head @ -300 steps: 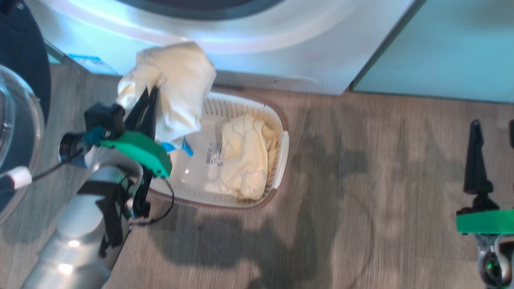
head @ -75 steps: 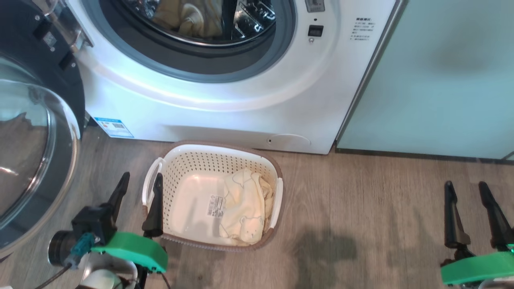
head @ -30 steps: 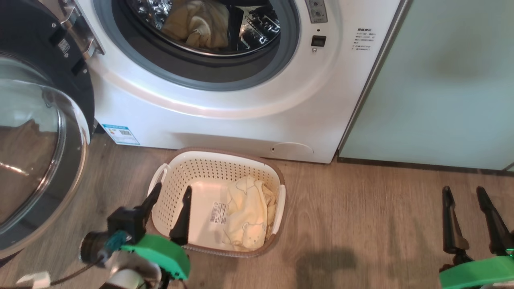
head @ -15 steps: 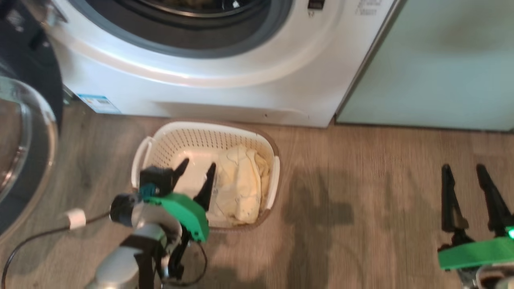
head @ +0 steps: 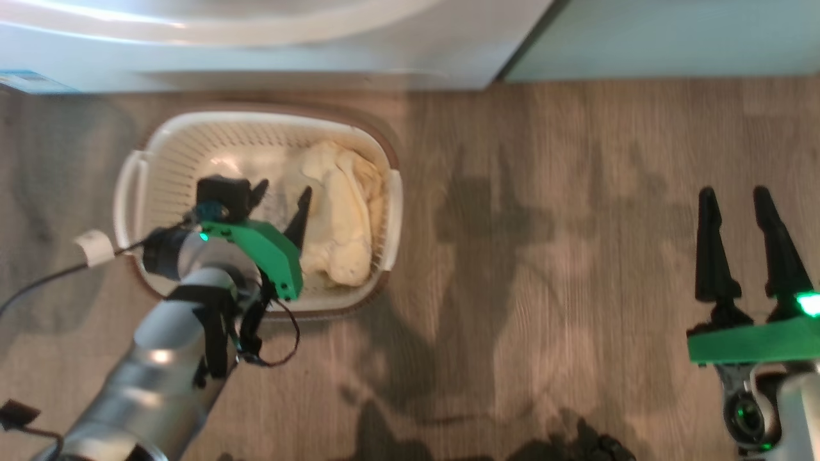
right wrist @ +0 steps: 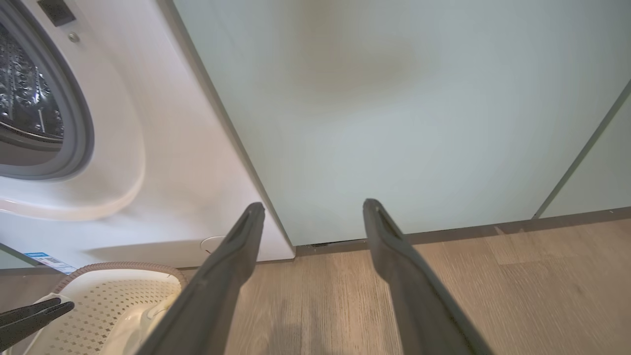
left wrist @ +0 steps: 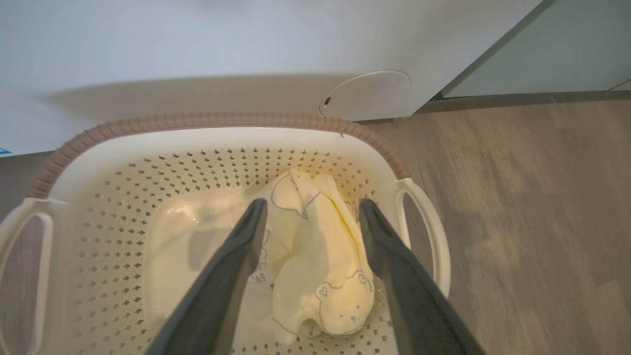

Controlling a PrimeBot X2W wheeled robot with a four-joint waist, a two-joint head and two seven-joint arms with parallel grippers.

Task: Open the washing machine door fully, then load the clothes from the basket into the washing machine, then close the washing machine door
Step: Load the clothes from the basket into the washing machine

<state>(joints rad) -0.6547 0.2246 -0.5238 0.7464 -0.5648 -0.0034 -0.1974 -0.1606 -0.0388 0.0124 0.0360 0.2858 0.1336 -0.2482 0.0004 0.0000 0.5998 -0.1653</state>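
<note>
Grey-brown wood-look plank floor (head: 544, 256), soft shadows across it. At far edge, big white front-loading washing machine (head: 256, 57); pale green cabinet panel (right wrist: 394, 123) hard against its right side. Grey-ringed round opening (right wrist: 81, 133) in right wrist view, steel drum (right wrist: 24, 108) behind it. Small blue sticker (head: 25, 80) low on machine front, at left.

Small rectangular cream plastic basket with perforated sides and brown woven-look rim (left wrist: 222, 119) on floor just in front of machine, below round white access flap (left wrist: 367, 96). One pale yellow soft garment with outlined bear drawings (left wrist: 320, 266) crumpled in basket's right half; left half bare.

Over basket, left tool (left wrist: 313, 203): two long dark fingers (left wrist: 217, 296) spread wide, gripping nothing, tips either side of garment's upper part. Contact with cloth: cannot tell.

Well apart to the right, above bare floor, right tool (head: 733, 190): fingers likewise wide apart, empty, pointing toward cabinet panel.
</note>
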